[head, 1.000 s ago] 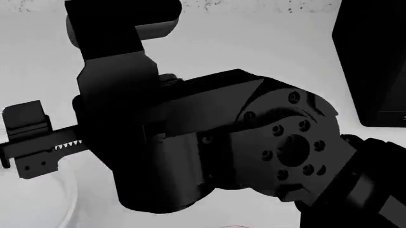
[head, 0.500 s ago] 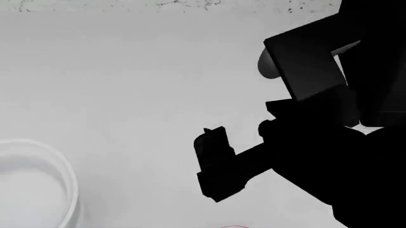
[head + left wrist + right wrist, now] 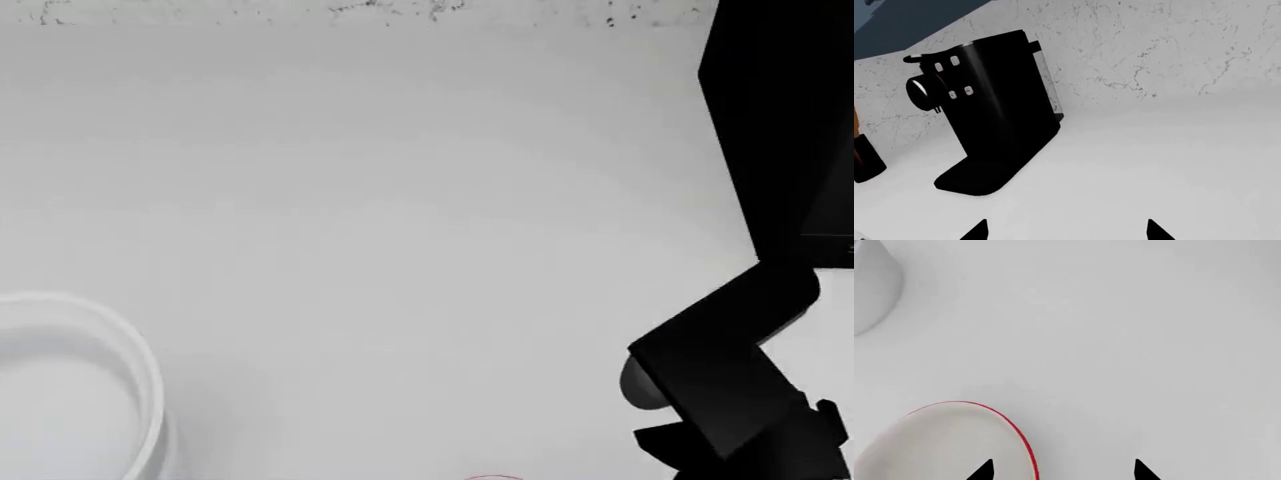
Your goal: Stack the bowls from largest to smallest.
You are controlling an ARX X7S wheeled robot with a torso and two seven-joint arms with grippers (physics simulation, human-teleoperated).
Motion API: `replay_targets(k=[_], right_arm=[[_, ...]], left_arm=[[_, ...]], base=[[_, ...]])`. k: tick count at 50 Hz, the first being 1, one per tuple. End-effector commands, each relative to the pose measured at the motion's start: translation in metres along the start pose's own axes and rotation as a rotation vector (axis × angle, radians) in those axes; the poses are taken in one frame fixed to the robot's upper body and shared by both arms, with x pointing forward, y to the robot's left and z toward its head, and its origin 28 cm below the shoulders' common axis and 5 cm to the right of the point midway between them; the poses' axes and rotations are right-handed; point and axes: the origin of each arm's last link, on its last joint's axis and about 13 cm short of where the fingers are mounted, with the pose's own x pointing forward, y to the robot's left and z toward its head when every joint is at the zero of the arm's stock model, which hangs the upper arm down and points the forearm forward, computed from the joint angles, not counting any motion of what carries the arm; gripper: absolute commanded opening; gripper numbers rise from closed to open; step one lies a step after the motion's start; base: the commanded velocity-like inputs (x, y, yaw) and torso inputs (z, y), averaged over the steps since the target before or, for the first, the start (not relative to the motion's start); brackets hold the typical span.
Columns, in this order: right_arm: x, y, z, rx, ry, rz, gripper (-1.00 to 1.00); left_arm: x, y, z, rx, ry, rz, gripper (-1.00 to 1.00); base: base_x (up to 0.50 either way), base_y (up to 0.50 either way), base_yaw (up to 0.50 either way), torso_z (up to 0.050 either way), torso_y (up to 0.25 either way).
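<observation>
A white bowl [image 3: 94, 370] sits at the head view's lower left, cut off by the frame; I cannot tell if it is the large or the small one. The red-rimmed bowl with white inside [image 3: 954, 445] lies on the counter under my right gripper [image 3: 1062, 472], which is open and empty, one fingertip [image 3: 984, 471] over the bowl's rim. A sliver of red rim [image 3: 494, 478] shows at the head view's bottom edge. A white bowl's side [image 3: 871, 285] shows in the right wrist view's corner. My left gripper [image 3: 1066, 232] is open and empty over bare counter.
A black toaster [image 3: 787, 130] stands at the right of the head view, with my right arm [image 3: 734, 400] below it. A black coffee machine [image 3: 994, 115] stands against the marble wall in the left wrist view, with a dark object [image 3: 864, 162] beside it.
My right arm has swung from the middle of the head view to its lower right corner, uncovering the counter and the white bowl.
</observation>
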Motion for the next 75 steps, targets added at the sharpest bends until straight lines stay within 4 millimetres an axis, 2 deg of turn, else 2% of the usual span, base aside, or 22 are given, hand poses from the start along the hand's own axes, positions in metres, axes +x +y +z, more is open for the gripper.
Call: replay_targets(k=[1, 6, 8, 9, 14, 15, 17, 21, 26, 27, 28, 33, 34, 39, 41, 42, 44, 48, 50, 51, 55, 75], right_arm=[[0.010, 0.003, -0.018, 0.002, 0.086, 0.037, 1.00], [0.014, 0.004, -0.022, 0.004, 0.103, 0.034, 1.00], [0.015, 0.006, -0.023, 0.021, 0.110, 0.046, 1.00], [0.017, 0.007, -0.024, 0.010, 0.107, 0.041, 1.00], [0.028, 0.009, -0.027, 0.030, 0.133, 0.059, 1.00], [0.030, 0.010, -0.028, 0.027, 0.135, 0.059, 1.00], [0.034, 0.011, -0.031, 0.030, 0.150, 0.068, 1.00], [0.038, 0.012, -0.033, 0.028, 0.162, 0.072, 1.00], [0.038, 0.015, -0.035, 0.029, 0.163, 0.082, 1.00], [0.038, 0.015, -0.033, 0.037, 0.156, 0.082, 1.00], [0.037, 0.015, -0.033, 0.037, 0.155, 0.084, -1.00], [0.028, 0.016, -0.026, 0.048, 0.121, 0.106, -1.00], [0.025, 0.016, -0.022, 0.051, 0.104, 0.109, -1.00], [-0.002, 0.011, 0.010, 0.064, -0.033, 0.095, -1.00], [-0.009, 0.009, 0.023, 0.097, -0.090, 0.089, -1.00], [-0.009, 0.008, 0.024, 0.095, -0.095, 0.086, -1.00], [-0.013, 0.008, 0.035, 0.104, -0.137, 0.072, -1.00], [-0.020, 0.011, 0.045, 0.123, -0.162, 0.072, -1.00], [-0.023, 0.013, 0.052, 0.159, -0.180, 0.084, -1.00], [-0.024, 0.014, 0.055, 0.172, -0.190, 0.093, -1.00], [-0.028, 0.017, 0.067, 0.201, -0.195, 0.111, -1.00], [-0.037, 0.069, 0.137, 0.314, -0.258, 0.336, -1.00]], left_arm=[[-0.007, -0.001, -0.005, 0.021, 0.028, -0.040, 1.00], [0.014, 0.001, 0.017, -0.007, -0.093, 0.072, 1.00], [-0.002, -0.003, -0.003, 0.017, 0.024, -0.039, 1.00], [0.015, 0.000, 0.018, -0.006, -0.095, 0.068, 1.00], [-0.001, -0.003, -0.002, 0.018, 0.025, -0.042, 1.00], [0.016, 0.000, 0.019, -0.004, -0.094, 0.065, 1.00], [-0.006, 0.000, -0.003, 0.018, 0.024, -0.038, 1.00], [0.012, 0.002, 0.017, -0.008, -0.096, 0.070, 1.00], [-0.005, -0.001, -0.003, 0.018, 0.024, -0.040, 1.00], [0.012, 0.002, 0.017, -0.008, -0.095, 0.068, 1.00], [-0.005, -0.001, -0.003, 0.018, 0.024, -0.041, 1.00], [0.016, 0.000, 0.019, -0.004, -0.094, 0.066, 1.00], [-0.001, -0.003, -0.002, 0.020, 0.022, -0.038, 1.00], [0.015, 0.000, 0.018, -0.005, -0.093, 0.067, 1.00], [-0.002, -0.003, -0.003, 0.019, 0.025, -0.043, 1.00], [0.015, 0.000, 0.018, -0.003, -0.093, 0.064, 1.00], [-0.005, -0.001, -0.003, 0.017, 0.024, -0.040, 1.00], [0.013, 0.001, 0.018, -0.006, -0.094, 0.066, 1.00], [-0.004, -0.002, -0.003, 0.018, 0.025, -0.041, 1.00], [0.013, 0.001, 0.017, -0.007, -0.093, 0.066, 1.00], [-0.010, 0.001, -0.004, 0.020, 0.024, -0.030, 1.00], [-0.009, 0.014, 0.014, -0.011, -0.099, 0.111, 1.00]], base=[[0.00, 0.00, 0.00, 0.000, 0.000], [0.00, 0.00, 0.00, 0.000, 0.000], [0.00, 0.00, 0.00, 0.000, 0.000], [0.00, 0.00, 0.00, 0.000, 0.000], [0.00, 0.00, 0.00, 0.000, 0.000], [0.00, 0.00, 0.00, 0.000, 0.000], [0.00, 0.00, 0.00, 0.000, 0.000], [0.00, 0.00, 0.00, 0.000, 0.000], [0.00, 0.00, 0.00, 0.000, -0.004], [0.00, 0.00, 0.00, 0.000, 0.000], [0.01, 0.01, 0.01, 0.000, -0.013], [0.00, 0.00, 0.00, 0.000, -0.002], [0.00, 0.00, 0.00, 0.000, -0.010], [0.00, 0.00, 0.00, 0.000, 0.000], [0.00, 0.00, 0.00, 0.000, 0.000], [0.00, 0.00, 0.00, 0.000, 0.000], [0.00, 0.00, 0.00, 0.000, 0.000], [0.00, 0.00, 0.00, 0.000, 0.000], [0.00, 0.00, 0.00, 0.000, 0.000], [0.00, 0.00, 0.00, 0.000, 0.000], [0.00, 0.00, 0.00, 0.000, 0.000], [0.00, 0.00, 0.00, 0.000, 0.000]])
